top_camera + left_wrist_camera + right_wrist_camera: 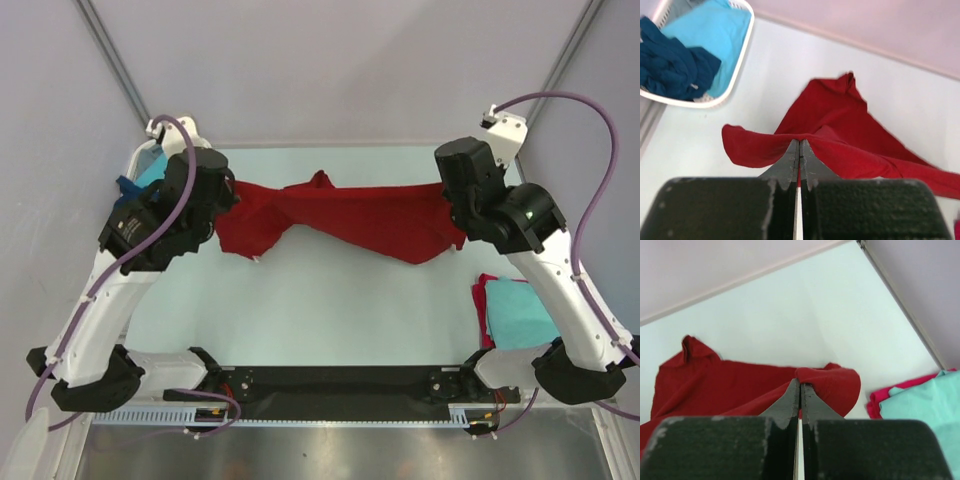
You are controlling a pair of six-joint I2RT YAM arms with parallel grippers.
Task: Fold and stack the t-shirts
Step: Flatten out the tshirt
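A dark red t-shirt (340,215) hangs stretched between my two grippers above the back half of the table, sagging in the middle. My left gripper (799,142) is shut on its left edge, the cloth (840,130) draping away over the table. My right gripper (800,381) is shut on the shirt's right edge, with red cloth (725,385) spreading to the left. In the top view both sets of fingertips are hidden under the wrists. A folded turquoise t-shirt (522,310) lies on a folded red one (484,290) at the right. Turquoise (710,30) and dark navy blue (675,70) t-shirts sit in the basket.
A white plastic basket (735,85) stands at the table's back left corner, behind the left arm (150,230). The folded stack lies beside the right arm (560,280). A black rail (340,380) runs along the near edge between the arm bases. Pale walls close in behind and at both sides.
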